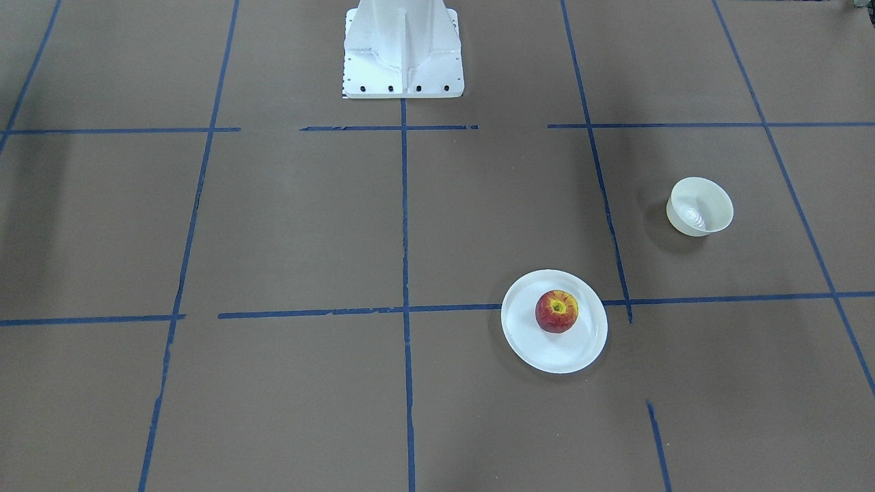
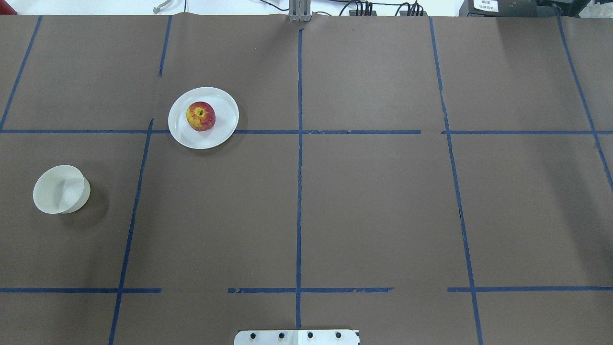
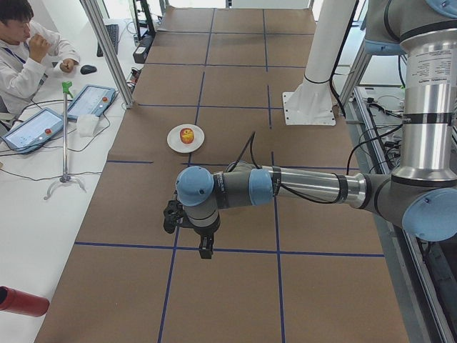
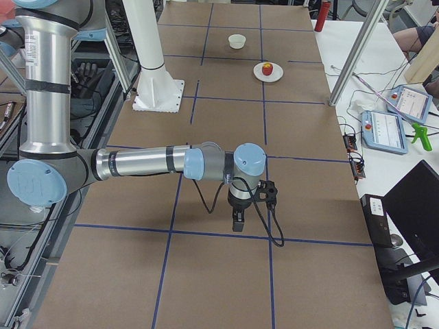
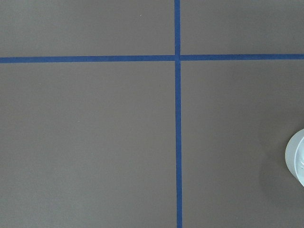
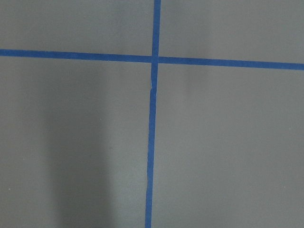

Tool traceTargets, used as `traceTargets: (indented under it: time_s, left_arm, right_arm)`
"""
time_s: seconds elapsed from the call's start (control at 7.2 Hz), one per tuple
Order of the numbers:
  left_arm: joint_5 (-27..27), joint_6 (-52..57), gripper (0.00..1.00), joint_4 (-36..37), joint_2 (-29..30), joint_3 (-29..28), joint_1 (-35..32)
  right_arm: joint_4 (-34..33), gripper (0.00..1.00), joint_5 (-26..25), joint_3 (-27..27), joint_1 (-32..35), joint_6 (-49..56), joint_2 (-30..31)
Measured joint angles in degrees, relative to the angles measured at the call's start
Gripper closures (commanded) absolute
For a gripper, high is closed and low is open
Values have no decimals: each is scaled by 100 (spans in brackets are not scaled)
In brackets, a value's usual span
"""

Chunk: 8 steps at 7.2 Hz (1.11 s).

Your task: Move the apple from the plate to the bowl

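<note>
The red apple with a yellow-green stem patch sits on the flat white plate; they also show from overhead as apple and plate. The cream-white bowl stands empty and apart from the plate, on the robot's left side. Its rim shows at the right edge of the left wrist view. My left gripper hangs high over the table, pointing down, and my right gripper does the same. Both show only in side views, so I cannot tell whether they are open or shut.
The brown table carries a grid of blue tape lines. The white robot base stands at the table's middle edge. An operator sits with tablets at a side desk. A red bottle lies on that desk.
</note>
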State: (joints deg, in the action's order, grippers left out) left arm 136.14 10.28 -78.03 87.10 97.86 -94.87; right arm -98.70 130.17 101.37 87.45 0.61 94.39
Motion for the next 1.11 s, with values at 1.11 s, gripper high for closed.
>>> traceTargets:
  time_s: [1.11]
  left_arm:
    - [5, -560, 1, -201, -83, 701, 128]
  right_arm:
    - [0, 0, 0, -2, 0, 0, 0]
